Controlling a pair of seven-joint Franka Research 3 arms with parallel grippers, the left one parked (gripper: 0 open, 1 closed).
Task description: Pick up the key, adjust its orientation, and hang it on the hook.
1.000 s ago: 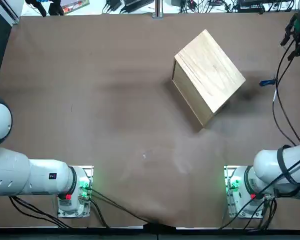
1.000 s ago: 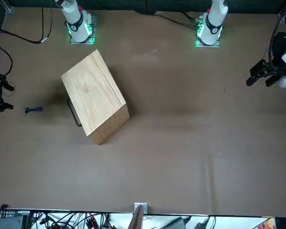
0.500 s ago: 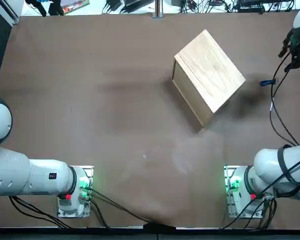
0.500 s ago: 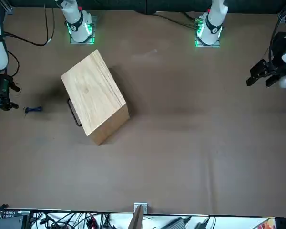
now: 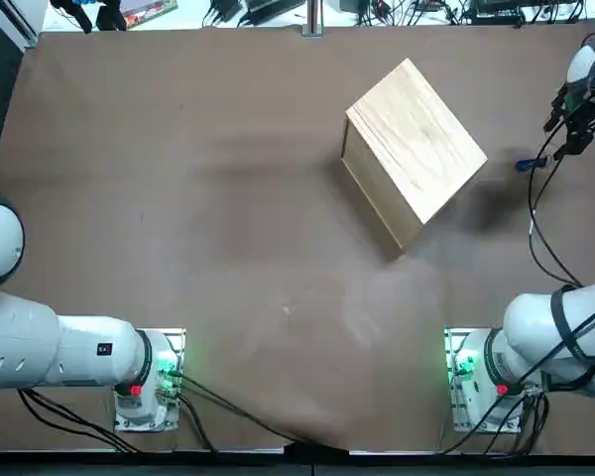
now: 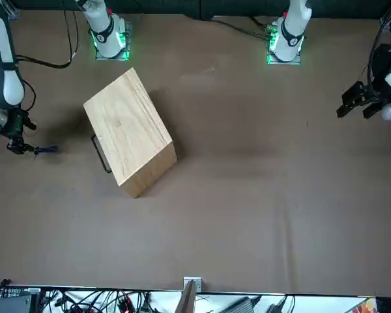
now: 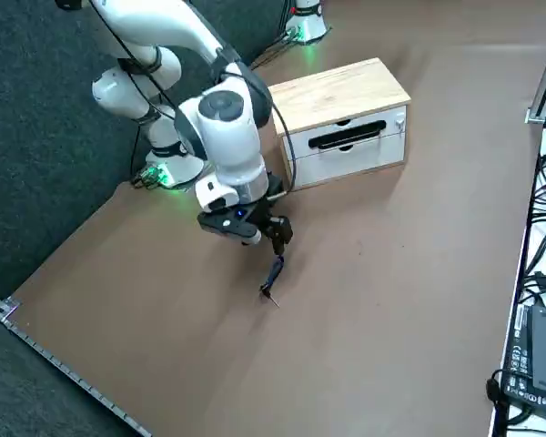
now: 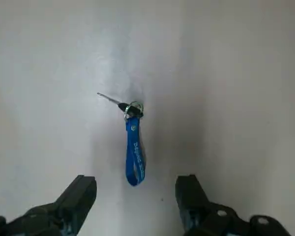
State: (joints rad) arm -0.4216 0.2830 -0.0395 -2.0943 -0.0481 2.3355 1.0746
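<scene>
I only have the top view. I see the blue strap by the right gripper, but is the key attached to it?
Observer: Yes. In the wrist view, the key is joined to the blue strap by a metal ring.
Operator: And are the fingers of the right gripper open or closed?
Observer: Open, spread wide, with nothing between their tips; the strap and key lie ahead of them.
Operator: My view shows only the top and plain sides of the wooden box. What is on its far side?
Observer: From the right side, the box shows a white front with a black handle and a small white knob.
</scene>
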